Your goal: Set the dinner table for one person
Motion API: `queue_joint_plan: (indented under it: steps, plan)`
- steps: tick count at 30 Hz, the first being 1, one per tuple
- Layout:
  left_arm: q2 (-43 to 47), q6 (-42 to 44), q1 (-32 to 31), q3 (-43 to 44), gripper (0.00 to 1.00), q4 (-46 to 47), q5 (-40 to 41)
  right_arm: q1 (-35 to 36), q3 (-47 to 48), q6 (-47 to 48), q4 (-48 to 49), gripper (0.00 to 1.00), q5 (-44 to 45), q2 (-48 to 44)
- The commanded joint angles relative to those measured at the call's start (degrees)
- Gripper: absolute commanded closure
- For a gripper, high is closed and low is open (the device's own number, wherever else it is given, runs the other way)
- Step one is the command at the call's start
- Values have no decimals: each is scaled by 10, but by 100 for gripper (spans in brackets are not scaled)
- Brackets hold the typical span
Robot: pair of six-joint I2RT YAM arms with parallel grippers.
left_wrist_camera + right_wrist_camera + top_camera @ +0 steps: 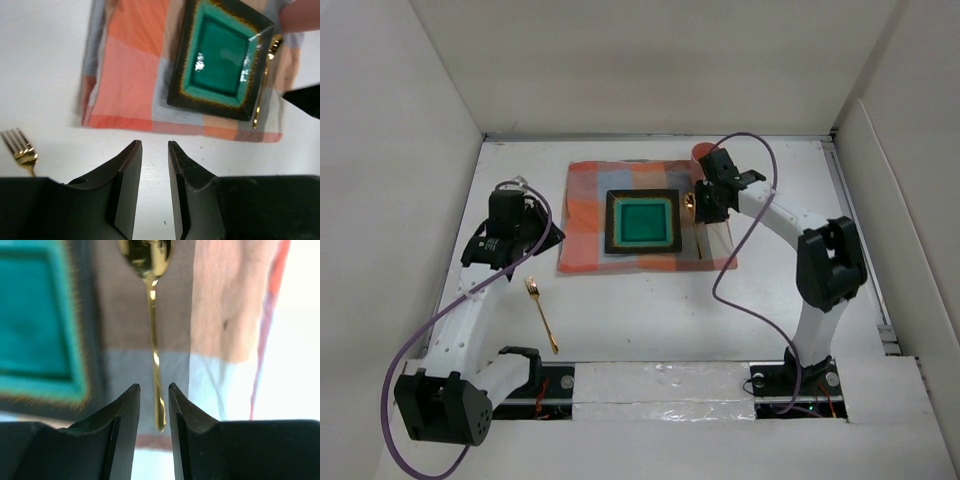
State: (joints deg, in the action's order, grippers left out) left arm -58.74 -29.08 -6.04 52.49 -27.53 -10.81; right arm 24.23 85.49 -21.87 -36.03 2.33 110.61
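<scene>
The fork (pixel 542 312) looks like the piece not yet placed. It lies flat on the bare table (pixel 650 330), just off the near-left corner of the cloth (pixel 585 215), with its tines pointing away from the arm bases and its handle slanting back toward them. It is thin polished gold metal, so probably light, stiff and slippery. Because it lies so low on a hard surface, the fingers would need to come straight down and pinch across the narrow handle, best near the middle for balance rather than at the tines. The left gripper (pixel 155 144) hangs beyond the fork, beside the cloth's left edge, jaws a little apart with nothing between them. The right gripper (pixel 154 386) sits low over the spoon (pixel 154 355), also parted slightly. The handle end shows in the gap and appears to rest on the cloth without being pinched. The spoon lies along the right side of the plate (pixel 613 222), which sits squarely on the cloth. The plate is glazed, heavier and chippable, and the soft cloth would bunch if dragged. A reddish round thing (pixel 701 150) stands at the cloth's far-right corner, mostly hidden by the right arm. The left arm's purple cable (pixel 395 385) loops near its gripper.
</scene>
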Motion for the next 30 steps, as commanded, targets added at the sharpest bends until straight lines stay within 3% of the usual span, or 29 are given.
queue_joint_plan:
  steps: [1,5,9,10,15,22,26,30]
  plan:
    - [15,-22,-1,32,75,-74,74,30,-28,-13,35,65,-11,-113]
    - [19,-98,-1,7,77,-204,155,59,-96,-18,53,64,-42,-217]
    - [78,-133,24,-46,79,-298,166,70,-177,-27,89,64,-88,-300]
    - [110,-169,24,-42,66,-304,175,76,-216,-30,99,64,-117,-337]
    - [65,-190,24,-53,66,-291,174,76,-260,-27,125,63,-149,-386]
    - [-10,-192,30,-65,57,-240,221,76,-299,-32,139,63,-172,-449]
    - [-119,-142,59,-71,57,-217,180,64,-290,-29,142,62,-162,-490]
    - [-143,-147,59,-71,58,-206,190,58,-252,-22,105,62,-168,-499]
